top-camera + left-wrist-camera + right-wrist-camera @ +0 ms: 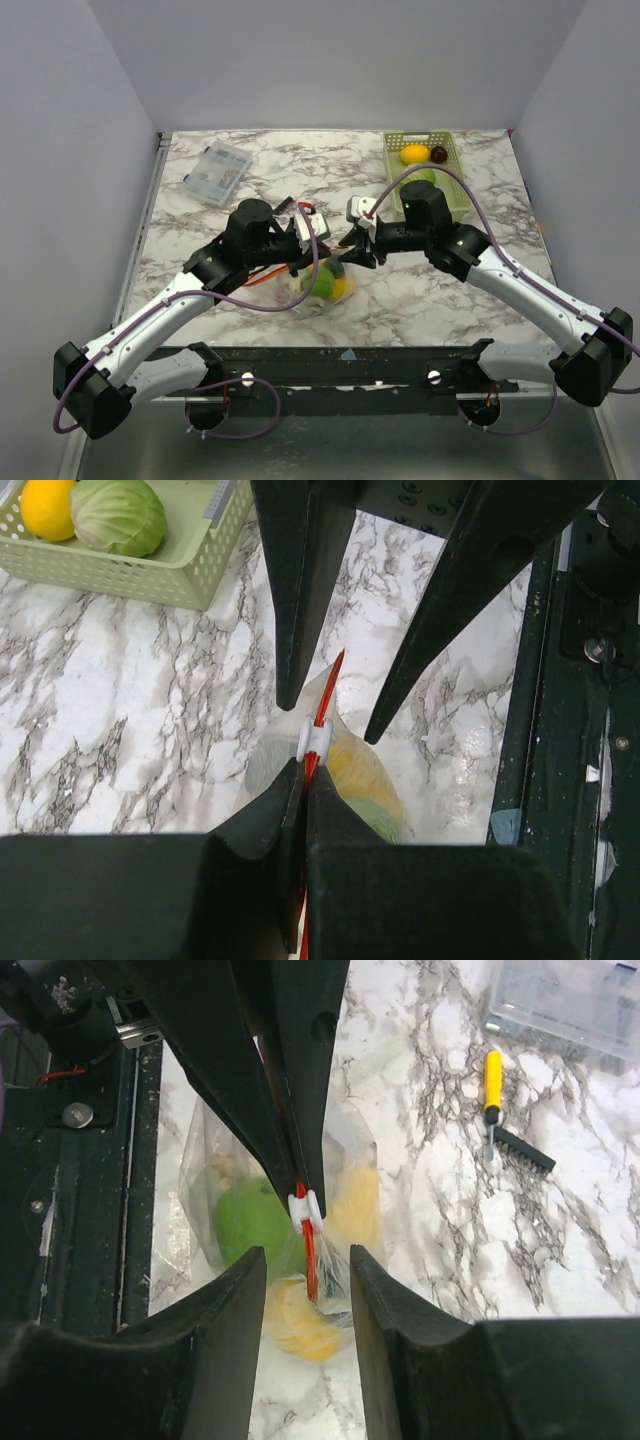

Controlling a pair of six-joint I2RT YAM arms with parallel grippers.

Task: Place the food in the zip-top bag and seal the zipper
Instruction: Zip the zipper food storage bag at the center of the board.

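Note:
The zip-top bag (pixel 325 285) hangs between my two grippers above the table, with green and yellow food (pixel 250 1222) inside. My left gripper (pixel 303 770) is shut on the orange-red zipper (pixel 322 705), just behind the white slider (pixel 313 740). My right gripper (pixel 307 1260) is open, its fingers on either side of the zipper's free end (pixel 312 1260), just short of the slider (pixel 305 1210) and not touching it. The left gripper's fingers (pixel 290 1090) reach down from the top of the right wrist view. The right gripper's fingers (pixel 300 600) reach in from the top of the left wrist view.
A pale green basket (pixel 450 165) at the back right holds a yellow lemon (pixel 414 154), a green cabbage (pixel 118 515) and a dark piece. A clear compartment box (pixel 217 172) lies at the back left. A yellow-handled screwdriver (pixel 492 1080) lies on the marble.

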